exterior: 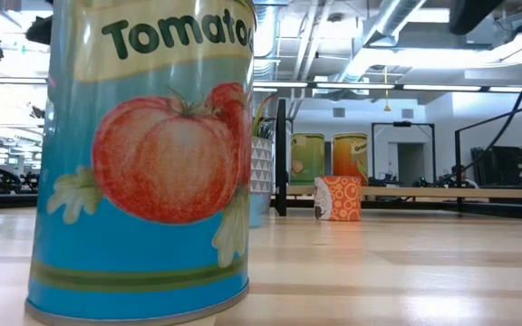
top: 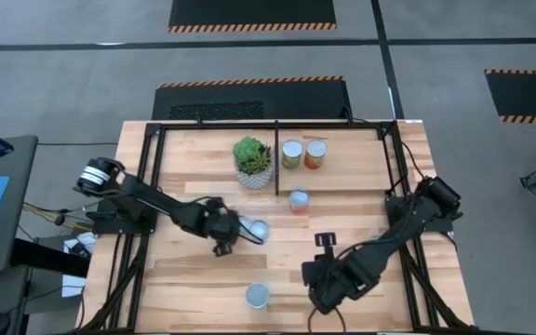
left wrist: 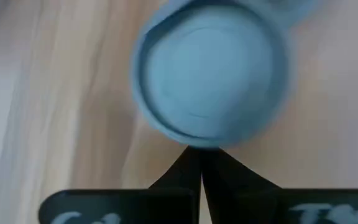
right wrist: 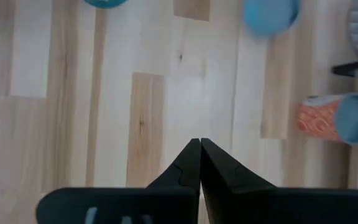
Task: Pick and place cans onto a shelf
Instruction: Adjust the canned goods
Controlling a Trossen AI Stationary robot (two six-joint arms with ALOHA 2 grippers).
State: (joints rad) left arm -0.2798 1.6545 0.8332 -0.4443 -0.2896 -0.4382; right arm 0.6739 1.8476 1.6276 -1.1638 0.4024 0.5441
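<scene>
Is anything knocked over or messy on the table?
No, nothing is tipped or spilled. The cans all stand upright: two at the back of the shelf beside the plant, the orange can mid-board, two by the left pincer, which is shut, and the tomato can in front.

green succulent [top: 252, 154] in white patterned pot [top: 254, 177], well beyond the left pincer, just beside the thin black centre bar. light wood table [top: 194, 288] under everything.
</scene>
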